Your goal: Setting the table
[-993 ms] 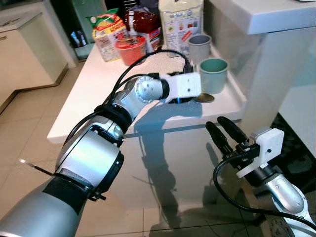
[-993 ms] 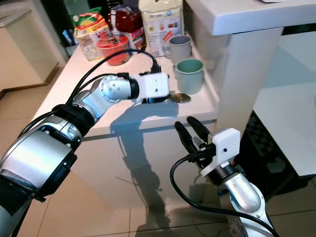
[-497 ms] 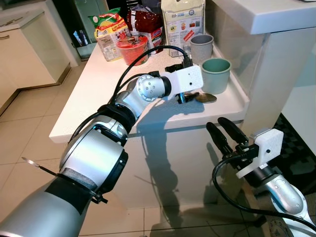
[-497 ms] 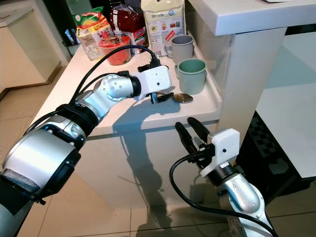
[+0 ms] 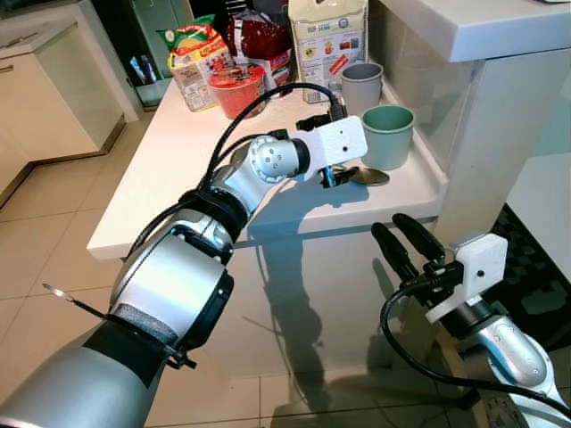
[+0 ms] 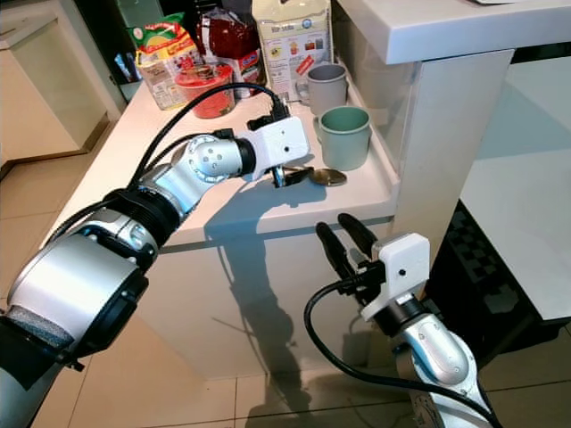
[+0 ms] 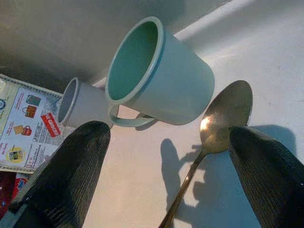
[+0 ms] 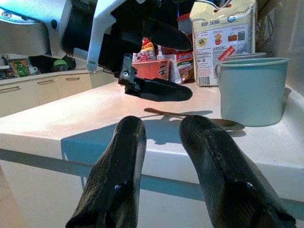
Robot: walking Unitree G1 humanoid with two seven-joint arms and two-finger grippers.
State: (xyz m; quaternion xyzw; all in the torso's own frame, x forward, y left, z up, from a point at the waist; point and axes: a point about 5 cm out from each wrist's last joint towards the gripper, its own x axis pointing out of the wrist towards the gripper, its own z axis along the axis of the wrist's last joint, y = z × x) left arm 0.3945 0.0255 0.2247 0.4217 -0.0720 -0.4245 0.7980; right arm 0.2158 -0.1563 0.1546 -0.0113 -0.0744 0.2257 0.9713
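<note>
A white counter point(image 5: 161, 169) stands on a beige tiled floor point(image 5: 36, 267). Cream cabinets point(image 5: 53, 85) line the far left. On the right a thick white pillar point(image 5: 486, 125) carries a higher white ledge point(image 5: 500, 27). Light throws sharp shadows.

Ahead of the right gripper point(image 8: 159, 137), fingers parted: spoon point(image 8: 190, 116) flat on white counter point(image 8: 71, 123), green mug point(image 8: 251, 90) beyond it, left gripper point(image 8: 161, 61) spread above.

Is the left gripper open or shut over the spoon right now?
Open. The left gripper has its fingers spread wide on either side of the spoon, which lies flat on the counter, ungrasped.
</note>
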